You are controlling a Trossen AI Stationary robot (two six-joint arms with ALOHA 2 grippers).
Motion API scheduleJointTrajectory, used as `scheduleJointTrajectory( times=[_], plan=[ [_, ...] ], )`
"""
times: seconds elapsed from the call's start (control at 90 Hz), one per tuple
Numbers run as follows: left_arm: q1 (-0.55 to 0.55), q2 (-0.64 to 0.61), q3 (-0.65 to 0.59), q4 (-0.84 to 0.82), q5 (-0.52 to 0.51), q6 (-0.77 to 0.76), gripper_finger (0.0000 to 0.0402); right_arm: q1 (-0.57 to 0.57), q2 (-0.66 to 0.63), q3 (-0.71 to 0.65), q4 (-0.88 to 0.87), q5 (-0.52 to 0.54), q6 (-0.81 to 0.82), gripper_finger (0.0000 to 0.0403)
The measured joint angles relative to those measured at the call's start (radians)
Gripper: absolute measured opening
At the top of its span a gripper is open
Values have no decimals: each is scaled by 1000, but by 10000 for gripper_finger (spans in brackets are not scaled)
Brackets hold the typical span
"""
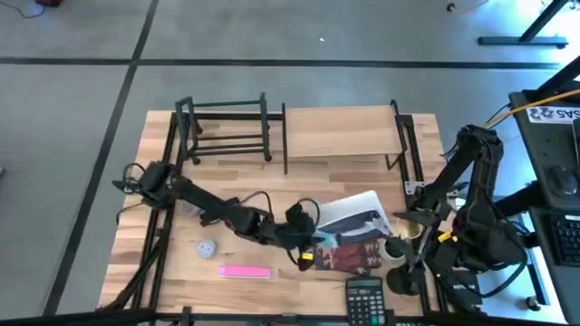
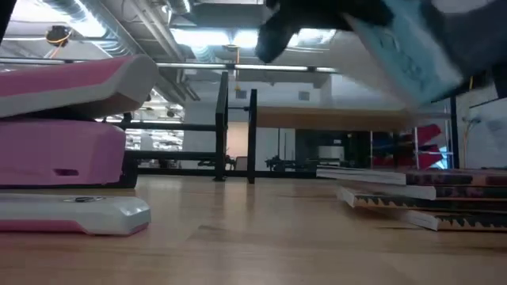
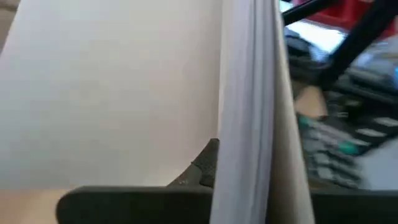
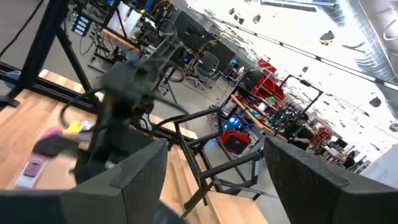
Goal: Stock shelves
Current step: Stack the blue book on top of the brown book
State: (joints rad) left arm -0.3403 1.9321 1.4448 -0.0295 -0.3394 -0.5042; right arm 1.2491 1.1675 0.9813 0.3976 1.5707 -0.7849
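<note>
Your left gripper (image 1: 313,237) is lifting a book (image 1: 356,217) by one edge, jaws clamped on it, far from the shelf (image 1: 344,127) and rack (image 1: 227,122). It is tilting and could slip. Right gripper (image 4: 214,177) jaws are parted.

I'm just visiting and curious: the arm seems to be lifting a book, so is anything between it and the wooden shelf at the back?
Nothing visible blocks it. The left gripper holds a book over the stack of books; bare tabletop lies between there and the wooden shelf.
</note>
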Motion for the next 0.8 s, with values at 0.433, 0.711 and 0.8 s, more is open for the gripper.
scheduleJointTrajectory(
  times=[0.433, 0.711, 0.8],
  plan=[
    [177, 88, -2, -80, 465, -164, 14, 0, 0, 0, -113, 0, 115, 252],
    [184, 127, -1, -45, 517, -154, 107, 0, 0, 0, -246, 0, 259, 252],
    [188, 122, -1, -31, 523, -151, 138, 0, 0, 0, -248, 0, 285, 252]
  ],
)
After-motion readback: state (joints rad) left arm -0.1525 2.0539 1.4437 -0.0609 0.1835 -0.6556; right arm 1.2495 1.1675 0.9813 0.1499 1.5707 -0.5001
